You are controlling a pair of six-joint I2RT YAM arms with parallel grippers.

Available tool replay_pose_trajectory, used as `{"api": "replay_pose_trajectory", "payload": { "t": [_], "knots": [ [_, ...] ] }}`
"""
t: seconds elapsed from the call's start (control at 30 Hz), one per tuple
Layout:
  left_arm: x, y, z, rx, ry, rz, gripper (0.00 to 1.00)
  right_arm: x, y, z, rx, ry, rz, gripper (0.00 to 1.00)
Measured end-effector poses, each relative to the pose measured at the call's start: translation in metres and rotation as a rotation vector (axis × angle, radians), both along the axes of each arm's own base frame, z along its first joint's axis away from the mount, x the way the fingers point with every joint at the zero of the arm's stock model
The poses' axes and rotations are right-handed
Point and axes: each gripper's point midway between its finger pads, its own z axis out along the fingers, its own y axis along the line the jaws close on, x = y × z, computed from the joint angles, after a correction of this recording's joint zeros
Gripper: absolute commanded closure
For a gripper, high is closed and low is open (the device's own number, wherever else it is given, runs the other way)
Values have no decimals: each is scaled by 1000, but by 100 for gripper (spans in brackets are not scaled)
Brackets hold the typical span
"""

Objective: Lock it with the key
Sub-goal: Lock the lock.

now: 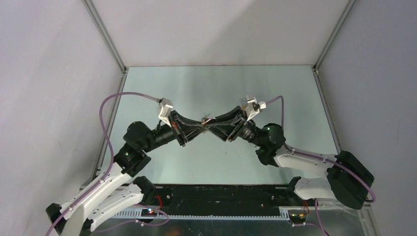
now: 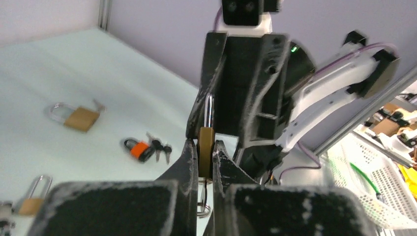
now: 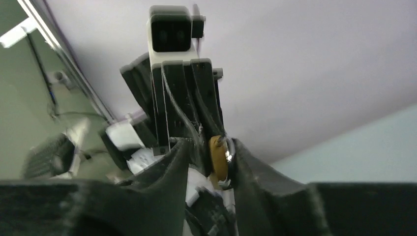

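Mid-table: left gripper (image 1: 200,127) and right gripper (image 1: 213,126) nose to nose, held padlock (image 2: 206,145) pinched in the left's jaws. No passage between them. Both arms bar the middle band of the table (image 1: 216,83); the far half is open in the top view. Left wrist view: loose brass padlock (image 2: 78,117), orange padlock (image 2: 139,149) with keys (image 2: 160,147), and second brass padlock (image 2: 33,199) lie flat, well apart, with lanes between. Purple cable (image 1: 118,98) loops beside the left arm.

You see: pale green tabletop (image 2: 74,64) | white perforated plastic basket (image 2: 366,196) beyond its edge | orange-bodied padlock (image 2: 139,149) with keys, lying on tabletop.
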Motion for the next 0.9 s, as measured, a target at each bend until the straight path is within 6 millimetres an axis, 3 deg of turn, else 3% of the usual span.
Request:
{"api": "replay_pose_trajectory", "payload": {
  "t": [0.07, 0.13, 0.27, 0.47, 0.7, 0.8, 0.9],
  "knots": [
    [7, 3, -12, 28, 16, 22, 100, 1, -1, -17, -96, 23, 11, 29],
    [18, 7, -28, 71, 34, 57, 100, 2, -7, -32, -176, 41, 16, 23],
    [27, 18, -44, 135, 36, 105, 100, 7, -28, -47, -277, 75, -1, 20],
    [9, 22, -59, 223, 21, 40, 100, 17, -51, -57, -355, 81, -46, 26],
    [-18, 14, -59, 259, 9, -133, 100, 0, -43, -97, -525, 51, 39, 41],
    [-25, 11, -64, 275, 25, -188, 100, -11, -36, -100, -568, 12, 78, 47],
    [-30, 10, -70, 290, 40, -223, 100, -15, -33, -94, -574, -27, 93, 44]
  ]
}}
